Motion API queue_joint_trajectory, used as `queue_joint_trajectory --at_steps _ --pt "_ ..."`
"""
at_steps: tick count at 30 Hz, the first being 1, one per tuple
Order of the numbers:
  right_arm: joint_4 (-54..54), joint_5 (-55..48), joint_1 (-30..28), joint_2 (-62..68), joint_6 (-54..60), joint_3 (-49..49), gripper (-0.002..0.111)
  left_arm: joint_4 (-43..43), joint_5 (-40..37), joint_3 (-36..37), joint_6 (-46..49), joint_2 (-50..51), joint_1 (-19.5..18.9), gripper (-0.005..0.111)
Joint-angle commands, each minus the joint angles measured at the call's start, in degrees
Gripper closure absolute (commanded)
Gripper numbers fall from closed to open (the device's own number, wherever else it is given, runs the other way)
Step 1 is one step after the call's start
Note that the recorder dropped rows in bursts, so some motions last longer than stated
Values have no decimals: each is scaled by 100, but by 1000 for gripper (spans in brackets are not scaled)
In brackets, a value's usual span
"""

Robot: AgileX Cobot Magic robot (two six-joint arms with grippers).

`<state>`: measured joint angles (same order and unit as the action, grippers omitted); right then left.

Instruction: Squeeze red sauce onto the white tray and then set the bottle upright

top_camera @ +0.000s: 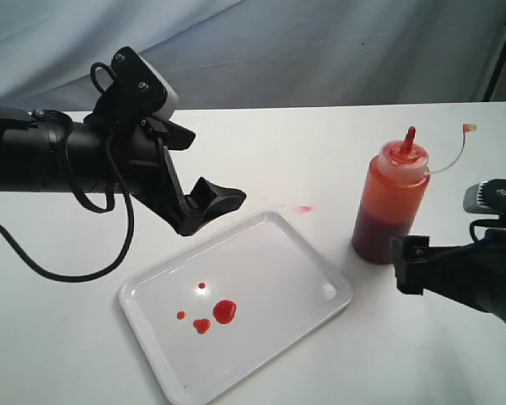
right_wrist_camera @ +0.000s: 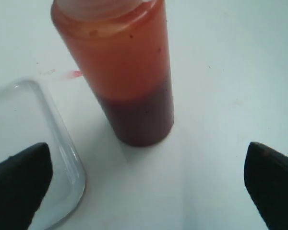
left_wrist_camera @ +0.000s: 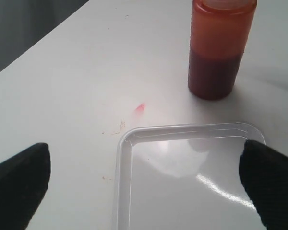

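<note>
The bottle (top_camera: 391,202) stands upright on the table right of the white tray (top_camera: 316,261), its lower part dark with sauce and its nozzle (top_camera: 407,140) uncapped. Several red sauce blobs (top_camera: 223,310) lie on the tray's near left part. My left gripper (top_camera: 209,211) hangs open above the tray's far edge, holding nothing; its wrist view shows the tray corner (left_wrist_camera: 129,143) and the bottle (left_wrist_camera: 215,52) beyond. My right gripper (top_camera: 415,266) is open just in front of the bottle (right_wrist_camera: 129,86), apart from it, with bare table between its fingers (right_wrist_camera: 19,184).
A small red smear (top_camera: 304,208) marks the white table beyond the tray. The tethered tip cap (top_camera: 469,128) sticks out to the bottle's right. A grey backdrop hangs behind the table, and a dark stand (top_camera: 499,51) rises at the far right.
</note>
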<state>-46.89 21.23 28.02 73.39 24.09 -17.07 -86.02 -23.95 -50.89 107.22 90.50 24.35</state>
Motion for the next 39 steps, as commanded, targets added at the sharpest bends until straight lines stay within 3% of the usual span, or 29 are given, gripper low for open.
queue_joint_trajectory --at_steps 1,3,6,10,12,20,26,39 --pt "-20 -297 3 -793 -30 223 3 -35 44 -41 -64 -61 23 3" --pt "23 -412 3 -1154 -30 299 3 -35 109 -41 -76 -115 23 8" --pt "33 -546 3 -1751 -17 429 3 -35 371 -41 -297 -357 23 29" --pt "45 -565 3 -2600 194 586 3 -35 445 -41 -403 -909 23 76" --pt "45 -501 3 -2991 501 597 3 -35 414 -41 -605 -1240 23 105" --pt "45 -52 3 -3853 868 597 3 -13 -157 -41 -972 -2241 23 107" --pt "45 -52 3 -3912 868 597 3 -34 -176 -41 -972 -2712 23 107" --pt "45 -52 3 -3912 868 597 3 100 -10 -51 -676 -2864 64 107"
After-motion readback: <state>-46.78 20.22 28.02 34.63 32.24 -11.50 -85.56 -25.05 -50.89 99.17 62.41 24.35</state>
